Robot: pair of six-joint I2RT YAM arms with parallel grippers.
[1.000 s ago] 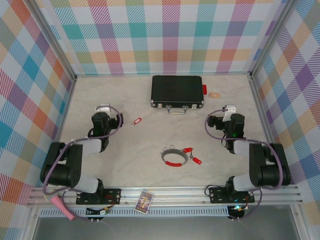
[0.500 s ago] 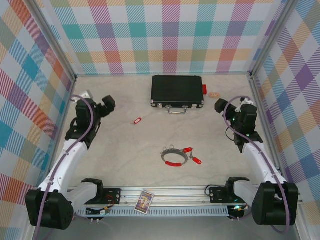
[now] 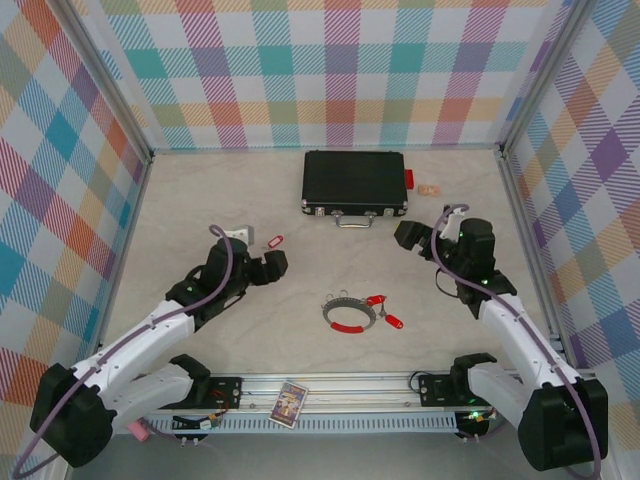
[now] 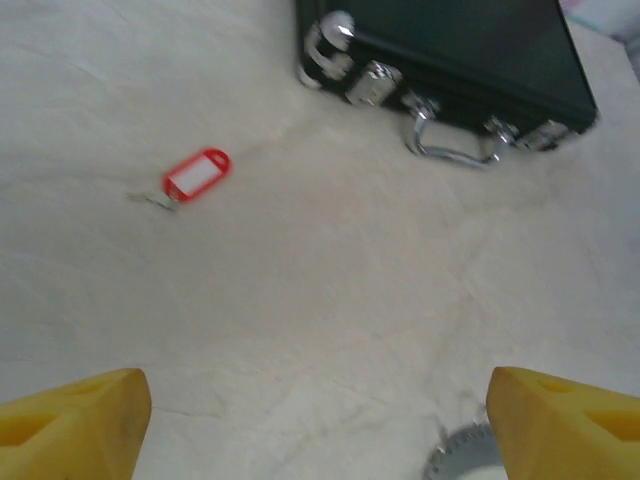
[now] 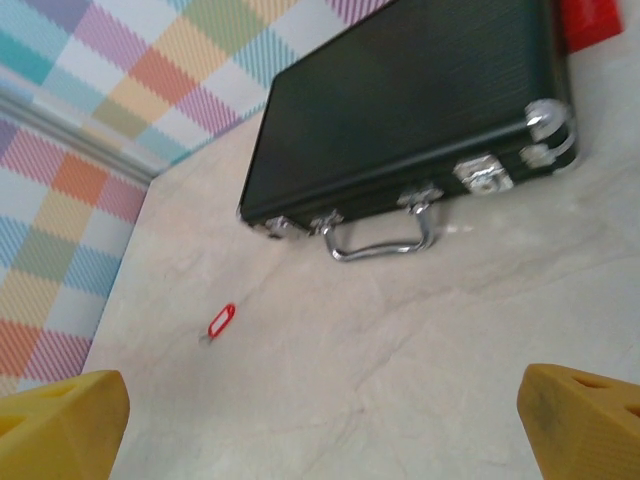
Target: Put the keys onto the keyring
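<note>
Approach: left end effector (image 3: pixel 268 263) spread, empty, hovered near lone key (image 4: pixel 196 175). Best grip judged: pinch red tag, leaving metal end free for keyring (image 3: pixel 348 313). Also spread: right end effector (image 3: pixel 412 236).

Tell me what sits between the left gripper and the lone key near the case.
Bare table lies between the left gripper and that key, seen in the left wrist view; nothing stands in the way.
</note>
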